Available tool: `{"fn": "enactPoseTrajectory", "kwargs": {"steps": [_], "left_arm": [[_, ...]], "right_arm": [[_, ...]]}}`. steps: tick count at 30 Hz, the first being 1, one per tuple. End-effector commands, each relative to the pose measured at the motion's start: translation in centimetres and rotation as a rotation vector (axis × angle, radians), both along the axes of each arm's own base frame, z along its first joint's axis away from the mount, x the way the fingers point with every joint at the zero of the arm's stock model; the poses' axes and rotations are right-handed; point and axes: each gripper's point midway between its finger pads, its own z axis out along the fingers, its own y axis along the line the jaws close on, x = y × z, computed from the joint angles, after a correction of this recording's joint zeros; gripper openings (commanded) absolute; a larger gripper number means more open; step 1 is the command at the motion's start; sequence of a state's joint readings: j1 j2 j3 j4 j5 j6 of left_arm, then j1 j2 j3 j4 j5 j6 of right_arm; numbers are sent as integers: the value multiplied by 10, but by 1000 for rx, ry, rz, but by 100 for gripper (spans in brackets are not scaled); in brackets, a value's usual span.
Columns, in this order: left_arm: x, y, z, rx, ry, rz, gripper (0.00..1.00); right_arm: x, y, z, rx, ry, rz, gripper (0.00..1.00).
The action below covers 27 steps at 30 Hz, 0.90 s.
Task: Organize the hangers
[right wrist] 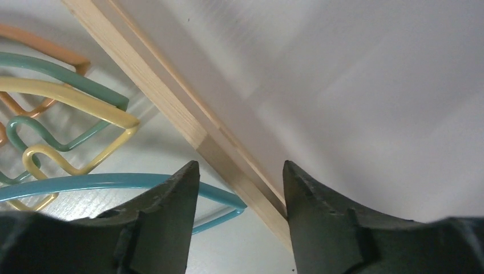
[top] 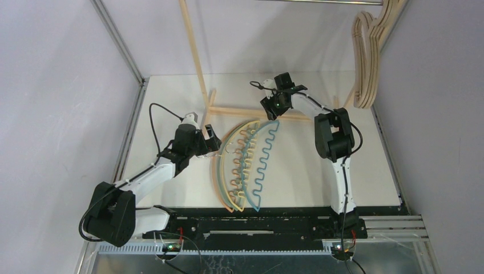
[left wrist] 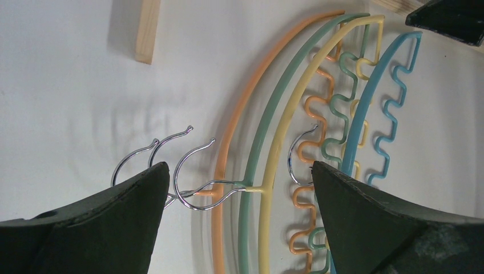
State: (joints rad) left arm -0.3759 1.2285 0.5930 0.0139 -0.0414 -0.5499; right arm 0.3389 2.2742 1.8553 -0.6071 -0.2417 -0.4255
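Orange (left wrist: 227, 165), green (left wrist: 263, 137), yellow (left wrist: 291, 120) and teal (left wrist: 358, 117) arched hangers lie fanned flat on the white table (top: 319, 171), with their metal hooks (left wrist: 191, 188) pointing left. My left gripper (left wrist: 240, 165) hangs open over the hook necks of the orange, green and yellow ones, touching nothing. It sits at the left edge of the pile (top: 240, 165). My right gripper (right wrist: 240, 162) is open and empty above the teal hanger's far tip (right wrist: 228, 197) and the rack's base bar (right wrist: 171, 111). Several pale wooden hangers (top: 365, 57) hang at the upper right.
The wooden A-frame rack has its slanted leg (top: 194, 51) behind the left gripper, its base bar (top: 245, 111) on the table just beyond the pile, and a metal rail (top: 319, 1) at the top. Grey walls close in both sides.
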Motion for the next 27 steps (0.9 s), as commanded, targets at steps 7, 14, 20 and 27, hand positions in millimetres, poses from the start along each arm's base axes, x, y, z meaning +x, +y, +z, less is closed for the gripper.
{"fn": "enactPoseTrajectory", "kwargs": {"steps": [7,14,20,27], "left_arm": [[13,-8,27,-32,-81,-10,100],[14,-8,27,-29,-84,-9,100],[14,-8,27,-29,-82,-9,100],[15,-8,29,-32,-82,-6,100]], "right_arm": [[20,-5,49,1,-163,-175,89],[43,-3,104,56,-322,-240,95],[26,14,154,58,-388,-272,96],[-91,83,157,108,-352,-252,93]]}}
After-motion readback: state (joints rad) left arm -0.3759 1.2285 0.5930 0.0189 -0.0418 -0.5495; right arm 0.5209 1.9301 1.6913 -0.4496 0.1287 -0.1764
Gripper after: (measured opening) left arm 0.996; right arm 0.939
